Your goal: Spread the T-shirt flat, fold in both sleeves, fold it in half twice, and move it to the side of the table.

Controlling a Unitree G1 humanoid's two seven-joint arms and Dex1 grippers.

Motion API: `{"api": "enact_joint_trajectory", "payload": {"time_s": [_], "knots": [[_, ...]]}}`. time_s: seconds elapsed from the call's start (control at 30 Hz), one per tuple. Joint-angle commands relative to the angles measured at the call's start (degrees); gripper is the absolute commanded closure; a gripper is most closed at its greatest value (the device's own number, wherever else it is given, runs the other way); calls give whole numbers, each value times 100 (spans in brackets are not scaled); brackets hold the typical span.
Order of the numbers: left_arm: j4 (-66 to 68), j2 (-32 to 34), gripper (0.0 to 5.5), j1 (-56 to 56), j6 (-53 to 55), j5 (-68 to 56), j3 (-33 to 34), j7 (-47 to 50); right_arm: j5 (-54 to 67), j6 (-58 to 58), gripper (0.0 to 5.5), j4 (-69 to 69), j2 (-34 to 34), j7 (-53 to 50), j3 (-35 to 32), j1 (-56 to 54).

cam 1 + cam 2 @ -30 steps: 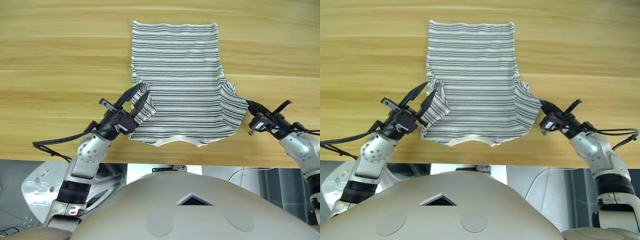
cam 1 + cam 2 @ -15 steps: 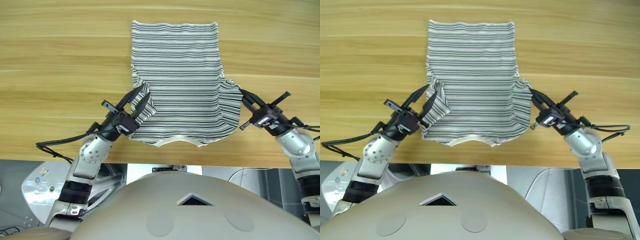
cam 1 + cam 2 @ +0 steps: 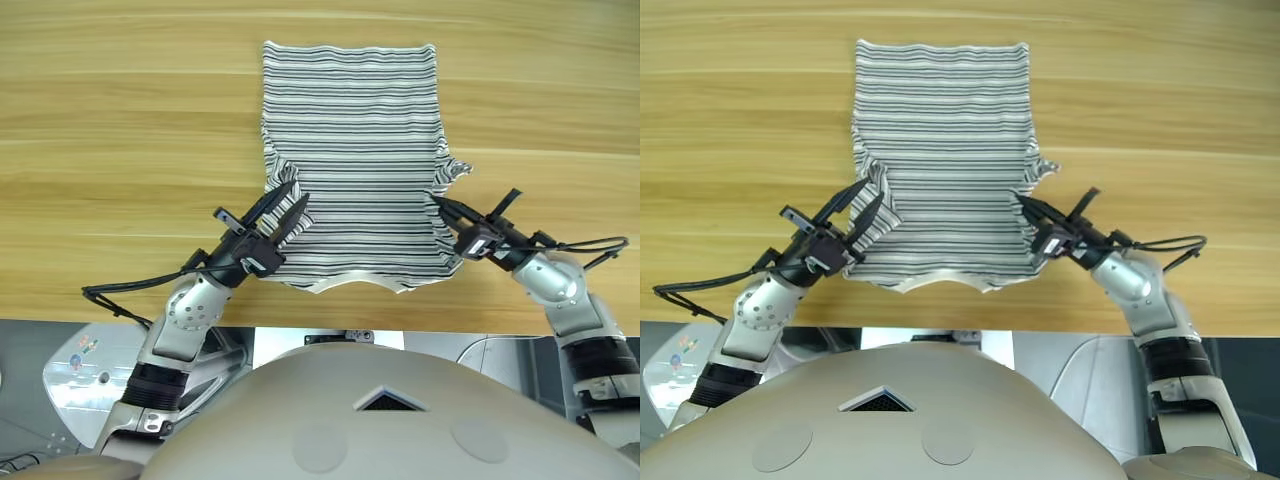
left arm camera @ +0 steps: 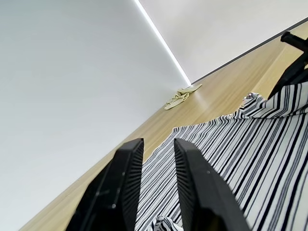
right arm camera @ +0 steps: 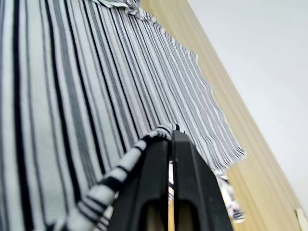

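On our left, the left tool [image 3: 294, 195] hangs over the folded-in left sleeve [image 3: 285, 222], its fingers a little apart with nothing between them; we cannot tell whether it touches the cloth. The striped shirt [image 3: 350, 120] lies mostly flat in the middle of the worktop [image 3: 120, 120], hem at the far side, collar at the near edge. On our right, the right tool [image 3: 440, 205] is closed tight on a pinch of the right sleeve [image 5: 103, 192], held over the shirt's right side.
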Motion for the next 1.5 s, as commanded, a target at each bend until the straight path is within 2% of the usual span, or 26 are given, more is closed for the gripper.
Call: {"api": "enact_joint_trajectory", "payload": {"time_s": [0.03,0.37,0.5,0.53,0.67,0.8,0.93,1.07,1.2,1.3,1.5], "knots": [[24,-1,431,-51,-22,106,-75,-82,-107,66,549,157,32,174,160,-128],[54,8,431,-59,-13,126,-94,-94,-308,-29,549,278,124,465,658,-362],[87,-4,431,-77,-21,118,-96,-91,-291,-46,458,298,166,549,754,-496],[107,-2,431,-79,-27,118,-93,-88,-304,-55,443,324,163,482,713,-507],[177,162,431,-39,-80,129,-48,-174,142,-112,443,58,-33,540,451,-384],[114,441,431,-43,-150,-208,154,-331,1152,-105,443,-552,-225,771,126,-176],[210,803,431,-139,-76,-283,698,-367,2080,58,443,-863,-510,949,-510,-34],[782,1489,431,-302,170,420,1459,-249,1136,89,443,-203,-815,798,-889,163],[1283,2292,431,-243,542,1625,1837,-63,-1067,264,443,584,-1231,-127,-772,584],[1324,2762,431,281,563,2033,1614,-468,-1404,128,443,84,-1250,-350,-760,1305],[-113,3032,431,1229,100,1081,971,-1461,-1212,-212,443,-1183,-1439,-177,-706,2114]]}}
